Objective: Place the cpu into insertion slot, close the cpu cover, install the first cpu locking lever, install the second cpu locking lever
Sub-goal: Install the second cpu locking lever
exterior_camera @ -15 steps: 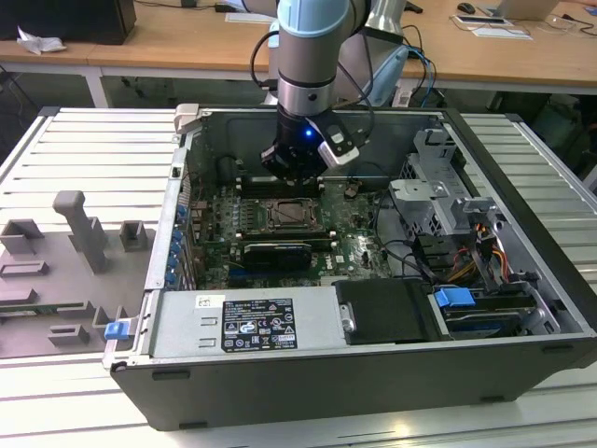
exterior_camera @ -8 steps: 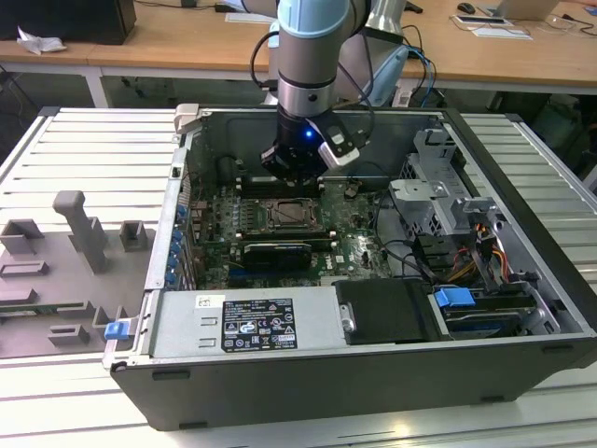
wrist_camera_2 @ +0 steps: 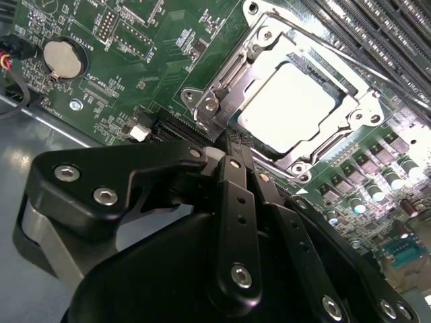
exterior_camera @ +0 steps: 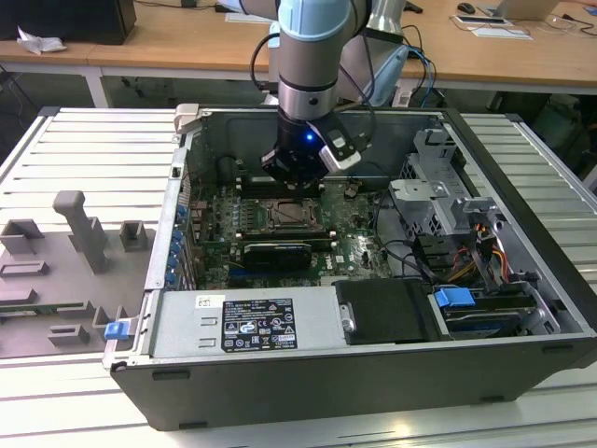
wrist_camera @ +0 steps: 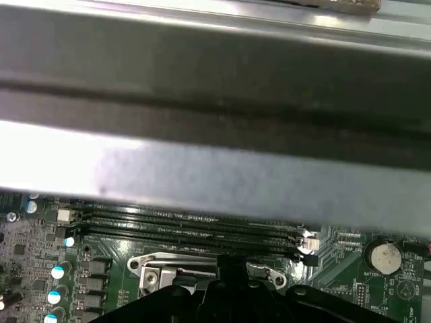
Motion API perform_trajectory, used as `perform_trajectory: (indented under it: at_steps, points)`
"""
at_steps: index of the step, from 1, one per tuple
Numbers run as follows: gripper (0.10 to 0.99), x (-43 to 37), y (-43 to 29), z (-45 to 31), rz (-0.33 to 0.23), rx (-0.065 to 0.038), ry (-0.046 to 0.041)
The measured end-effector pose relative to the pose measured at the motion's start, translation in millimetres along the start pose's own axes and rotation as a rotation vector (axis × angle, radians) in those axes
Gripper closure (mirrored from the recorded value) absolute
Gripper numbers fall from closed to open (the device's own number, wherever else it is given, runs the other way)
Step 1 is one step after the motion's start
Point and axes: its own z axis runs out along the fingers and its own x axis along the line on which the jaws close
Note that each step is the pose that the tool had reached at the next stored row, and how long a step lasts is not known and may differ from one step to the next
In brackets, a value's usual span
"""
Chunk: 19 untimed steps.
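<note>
One cpu (wrist_camera_2: 286, 108) sits under one cpu cover (wrist_camera_2: 232, 74); the jaws, clenched and empty, hover beside it

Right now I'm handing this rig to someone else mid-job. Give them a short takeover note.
Gripper: fingers closed together, holding nothing, tips at the edge of the insertion slot inside the open computer case.
Cpu: already seated in the slot, pale face showing through the cover's cut-out.
Cpu cover: lying down flat over the cpu, so it looks closed.
Locking levers: their state cannot be told from these views; treat both as still to be checked or installed.
</note>
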Motion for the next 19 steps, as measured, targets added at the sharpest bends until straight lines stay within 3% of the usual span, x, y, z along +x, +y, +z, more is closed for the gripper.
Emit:
perform_trajectory:
  at_steps: [5,9,12,15,17,19]
  points:
    - [0.98,0.1,-1.8,-3.1,0.0,0.0,0.0001]
    - [0.98,-0.3,-0.7,-17.6,0.0,0.0,0.0001]
    - [0.98,-0.8,0.4,-34.9,0.0,0.0,-0.0001]
    - [0.98,-0.2,-4.6,-35.4,0.0,0.0,0.0]
    - [0.98,0.9,-14.9,-36.2,0.0,0.0,0.0002]
    - [0.98,1.4,-19.9,-36.6,0.0,0.0,0.0009]
